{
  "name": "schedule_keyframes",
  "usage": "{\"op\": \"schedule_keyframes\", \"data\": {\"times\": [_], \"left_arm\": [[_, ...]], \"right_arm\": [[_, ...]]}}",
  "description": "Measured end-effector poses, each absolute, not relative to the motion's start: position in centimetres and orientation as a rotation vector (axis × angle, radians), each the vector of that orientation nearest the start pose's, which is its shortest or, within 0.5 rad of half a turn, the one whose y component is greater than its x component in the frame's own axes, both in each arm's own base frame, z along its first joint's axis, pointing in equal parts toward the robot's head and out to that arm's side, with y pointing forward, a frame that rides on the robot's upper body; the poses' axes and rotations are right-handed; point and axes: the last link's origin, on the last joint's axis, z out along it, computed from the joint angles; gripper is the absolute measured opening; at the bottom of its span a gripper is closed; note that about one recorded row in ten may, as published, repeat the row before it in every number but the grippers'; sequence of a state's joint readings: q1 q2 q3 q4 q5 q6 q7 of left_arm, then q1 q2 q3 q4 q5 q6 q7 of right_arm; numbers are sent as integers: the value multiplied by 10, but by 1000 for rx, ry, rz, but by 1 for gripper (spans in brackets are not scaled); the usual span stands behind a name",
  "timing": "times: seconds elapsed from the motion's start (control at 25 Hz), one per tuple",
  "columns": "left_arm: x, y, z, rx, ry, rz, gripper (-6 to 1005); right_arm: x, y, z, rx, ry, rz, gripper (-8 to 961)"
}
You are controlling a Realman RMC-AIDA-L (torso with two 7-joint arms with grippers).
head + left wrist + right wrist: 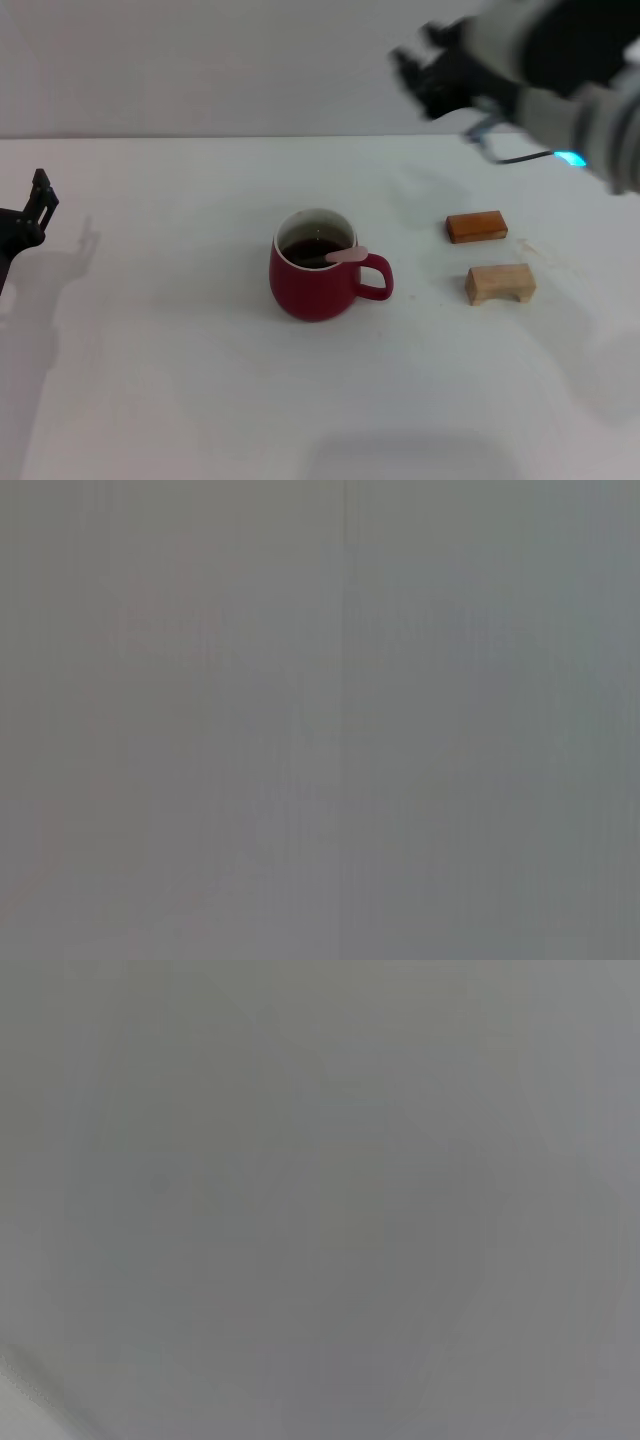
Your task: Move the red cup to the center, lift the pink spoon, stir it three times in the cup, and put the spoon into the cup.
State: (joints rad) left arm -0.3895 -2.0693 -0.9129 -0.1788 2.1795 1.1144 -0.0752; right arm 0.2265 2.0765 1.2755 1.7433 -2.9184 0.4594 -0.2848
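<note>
Cup (312, 285): dark red, white inside, dark liquid. Spoon (347, 255): pale pink handle. Far block (476, 227): orange-brown. Near block (500, 284): pale tan. Table (150, 380): white.

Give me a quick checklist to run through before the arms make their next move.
1. Red cup near the middle of the table, upright: ok.
2. Pink spoon in the cup, handle end resting on the rim above the cup's handle: ok.
3. Right tool raised well above the table, away from the cup and holding nothing: ok. Open or shut: part open.
4. Left tool at the table's left edge, far from the cup: ok. Open or shut: cannot tell.
5. Two wooden blocks right of the cup, apart from it: ok.
6. Wrist views show nothing usable: cannot tell.
</note>
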Motion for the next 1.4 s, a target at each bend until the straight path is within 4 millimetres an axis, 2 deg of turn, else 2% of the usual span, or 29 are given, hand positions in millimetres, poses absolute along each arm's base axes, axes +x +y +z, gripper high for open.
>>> {"op": "schedule_keyframes", "data": {"times": [0.12,0.32,0.6,0.8,0.88,1.08,1.2,1.4], "left_arm": [[-360,321,4,-1437,-620,-591,807],[-361,320,5,-1434,-623,-587,807],[-363,319,6,-1429,-624,-582,807],[-364,318,8,-1424,-618,-582,807],[-363,316,9,-1421,-604,-591,807],[-363,315,10,-1417,-594,-598,807],[-362,315,10,-1417,-594,-600,807],[-362,314,10,-1416,-596,-602,807]], "right_arm": [[104,348,28,-1950,158,416,334],[140,325,48,-1717,110,567,346],[233,287,51,-1422,235,650,363],[287,261,44,-1261,333,647,375],[302,252,40,-1218,349,643,380],[340,236,36,-1140,457,683,586],[359,229,38,-1110,502,711,631],[367,224,39,-1108,514,729,676]]}}
